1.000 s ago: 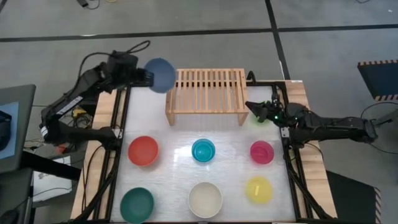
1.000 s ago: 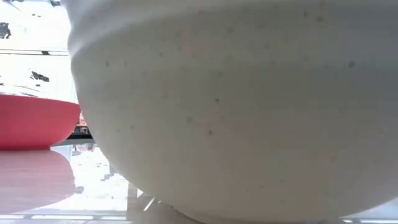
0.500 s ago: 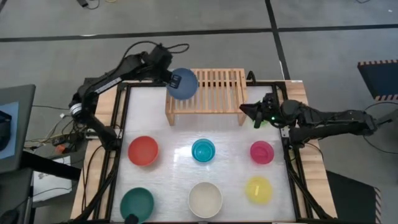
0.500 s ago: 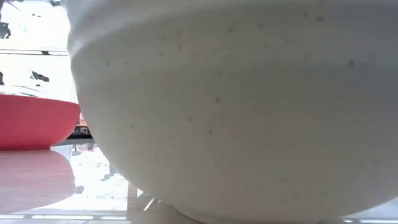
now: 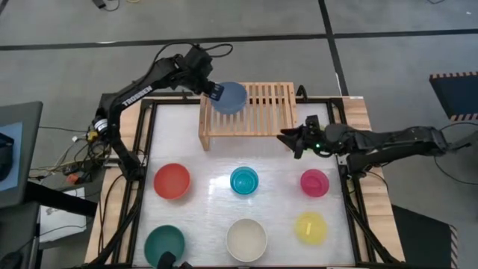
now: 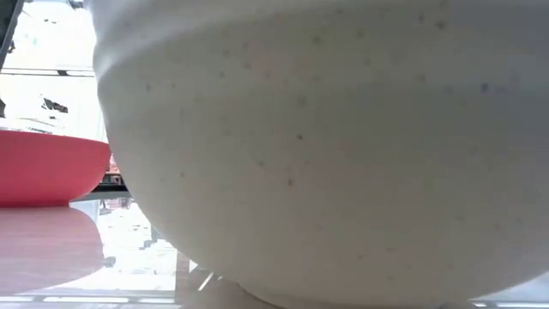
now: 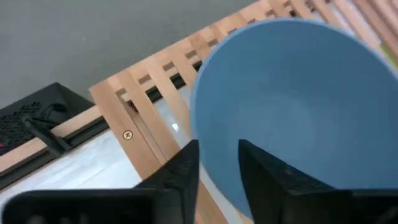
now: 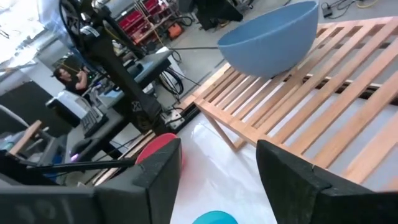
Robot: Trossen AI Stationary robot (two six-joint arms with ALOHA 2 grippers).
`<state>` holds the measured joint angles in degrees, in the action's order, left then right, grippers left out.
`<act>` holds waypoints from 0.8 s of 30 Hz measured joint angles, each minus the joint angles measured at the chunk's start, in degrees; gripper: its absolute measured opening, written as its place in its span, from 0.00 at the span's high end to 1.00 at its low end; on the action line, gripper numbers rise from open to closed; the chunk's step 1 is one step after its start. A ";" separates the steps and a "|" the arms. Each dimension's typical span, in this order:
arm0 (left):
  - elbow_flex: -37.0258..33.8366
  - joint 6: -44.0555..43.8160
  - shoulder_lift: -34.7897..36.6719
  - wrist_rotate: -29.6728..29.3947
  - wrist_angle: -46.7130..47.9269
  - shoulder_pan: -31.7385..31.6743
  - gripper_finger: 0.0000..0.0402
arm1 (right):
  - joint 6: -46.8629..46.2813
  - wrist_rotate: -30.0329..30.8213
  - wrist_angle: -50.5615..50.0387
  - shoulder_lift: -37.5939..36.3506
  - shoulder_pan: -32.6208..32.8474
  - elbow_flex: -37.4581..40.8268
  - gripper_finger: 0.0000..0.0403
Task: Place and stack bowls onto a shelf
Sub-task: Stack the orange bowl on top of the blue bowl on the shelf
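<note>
My left gripper (image 5: 215, 91) is opening on the slate-blue bowl (image 5: 231, 99) over the left part of the light-wood shelf (image 5: 261, 101) at the table's far edge. In the right wrist view the bowl (image 8: 267, 40) stands upright, low over the slats (image 8: 311, 106); whether it touches them I cannot tell. My right gripper (image 5: 285, 139) is open and empty beside the shelf's right leg, on its near side. A trace of lime green (image 5: 315, 144) shows under the right arm. My left gripper is letting go of the blue bowl's wall at the rim (image 7: 208, 155), on the bowl's left side. One finger (image 7: 267, 177) is inside the bowl and one finger (image 7: 180, 174) outside. The fingers come from the table's far left. The bowl is level, opening up.
On the table in front of the shelf stand the red (image 5: 172, 181), cyan (image 5: 244, 180) and magenta (image 5: 314, 182) bowls, and nearer the dark green (image 5: 164, 245), cream-white (image 5: 246, 240) and yellow (image 5: 311, 228) bowls. The cream-white bowl (image 6: 326, 146) fills the low view.
My left gripper has carried the blue bowl from beyond the table's far left corner toward the right, until it is over the shelf's left part. My right gripper has gone a little toward the table's left and near edges, past the shelf's right leg.
</note>
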<state>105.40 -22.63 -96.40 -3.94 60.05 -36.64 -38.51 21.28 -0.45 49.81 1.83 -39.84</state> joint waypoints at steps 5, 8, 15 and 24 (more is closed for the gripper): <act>2.97 0.55 3.50 -4.81 2.85 1.49 0.63 | 3.88 -0.04 -0.96 2.86 0.48 -2.96 0.45; 2.94 -0.55 6.89 -10.99 4.95 4.42 0.59 | 6.09 -0.23 -2.61 4.53 0.59 -5.11 0.46; 1.33 -9.19 14.20 -26.43 11.06 16.52 0.59 | 11.92 -1.72 -5.48 7.77 2.67 -8.05 0.46; -12.55 -21.19 22.86 -36.83 12.34 35.20 0.58 | 14.70 -7.43 -3.34 14.22 4.81 -8.59 0.46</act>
<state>92.85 -43.82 -73.55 -40.77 72.39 -1.44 -23.81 13.85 -3.79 64.04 6.64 -48.42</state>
